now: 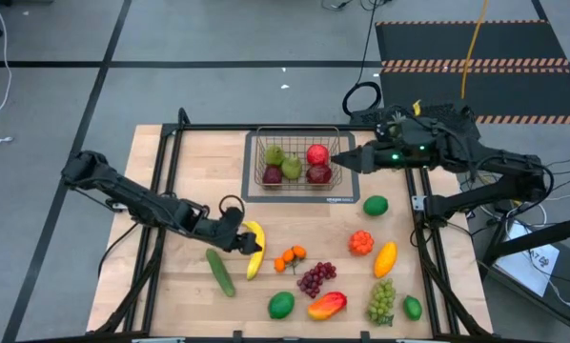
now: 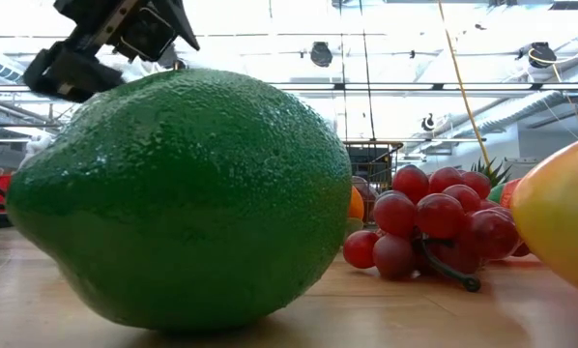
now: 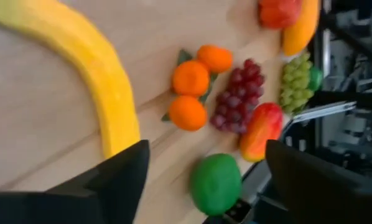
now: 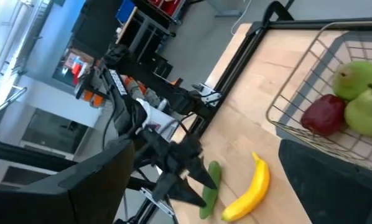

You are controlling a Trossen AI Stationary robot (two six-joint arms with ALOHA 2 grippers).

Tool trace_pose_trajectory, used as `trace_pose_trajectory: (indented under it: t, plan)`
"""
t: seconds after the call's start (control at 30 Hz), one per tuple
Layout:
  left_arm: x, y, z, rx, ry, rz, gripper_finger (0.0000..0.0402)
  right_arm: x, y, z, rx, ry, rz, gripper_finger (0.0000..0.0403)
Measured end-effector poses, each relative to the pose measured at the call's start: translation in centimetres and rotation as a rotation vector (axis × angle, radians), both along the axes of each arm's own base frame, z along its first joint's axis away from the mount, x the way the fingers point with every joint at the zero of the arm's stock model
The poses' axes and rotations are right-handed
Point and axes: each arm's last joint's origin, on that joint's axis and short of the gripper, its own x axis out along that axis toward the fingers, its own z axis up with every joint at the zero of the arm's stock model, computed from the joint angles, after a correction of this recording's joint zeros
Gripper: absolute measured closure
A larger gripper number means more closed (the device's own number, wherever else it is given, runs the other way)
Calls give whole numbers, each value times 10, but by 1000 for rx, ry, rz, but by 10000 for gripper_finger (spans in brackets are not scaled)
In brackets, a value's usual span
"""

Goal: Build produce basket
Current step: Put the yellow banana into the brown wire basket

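Note:
The wire basket stands at the table's far middle and holds two green pears and three red fruits. My right gripper hovers open just right of the basket's right wall, empty. My left gripper is open and well above the table's middle left, near the yellow banana. In the left wrist view the banana runs to one finger. The banana and the green cucumber lie flat on the wood. My left gripper hovers near the banana's end, which passes behind one finger. It does not touch the banana. The banana lies flat on the table.
Loose produce lies on the near half: oranges, purple grapes, a lime, a red-yellow mango, green grapes, a yellow-orange fruit, a red-orange piece and a green fruit.

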Motion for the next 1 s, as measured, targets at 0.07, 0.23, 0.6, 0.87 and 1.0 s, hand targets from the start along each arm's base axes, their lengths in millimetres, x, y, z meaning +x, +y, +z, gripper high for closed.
trace_pose_trajectory:
  t: [0.07, 0.23, 0.6, 0.87, 1.0]
  plan:
    - [1, -5, -5, 6, 18, -14, 48, 8, 0, -1, 1, -11, 6, 8]
    - [1, -18, -19, 30, 73, -55, 10, 24, 6, -5, -4, -23, 40, 8]
    - [13, -30, -62, 91, 201, -75, 7, 27, 19, -7, -45, -9, 132, 8]
    - [20, -34, -87, 118, 258, -107, 7, 21, 20, -3, -119, -24, 159, 8]
    - [22, -37, -89, 129, 254, -122, 7, 16, 20, 0, -147, -39, 166, 8]
